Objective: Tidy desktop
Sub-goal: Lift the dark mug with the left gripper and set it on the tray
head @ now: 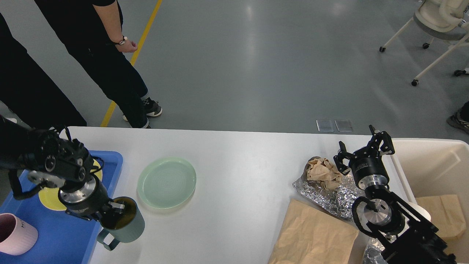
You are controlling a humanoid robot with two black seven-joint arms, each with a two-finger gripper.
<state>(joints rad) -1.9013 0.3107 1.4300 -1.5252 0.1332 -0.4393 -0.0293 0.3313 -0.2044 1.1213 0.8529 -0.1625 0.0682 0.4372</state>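
On the white desktop (238,165) lie a pale green plate (166,182), a crumpled brown paper ball (322,172) on a sheet of foil (326,196), and a flat brown paper bag (313,236). My left gripper (113,211) is shut on the rim of a grey-green mug (122,222), held tilted just above the desktop beside the blue tray (58,234). My right gripper (362,150) stands open beside the paper ball, holding nothing.
The blue tray at the left holds a yellow plate (49,196) and a pink mug (14,234). A cream bin (432,165) at the right contains a brown paper bag (441,214). Two people stand past the far left edge. A wheeled chair (436,22) stands far right.
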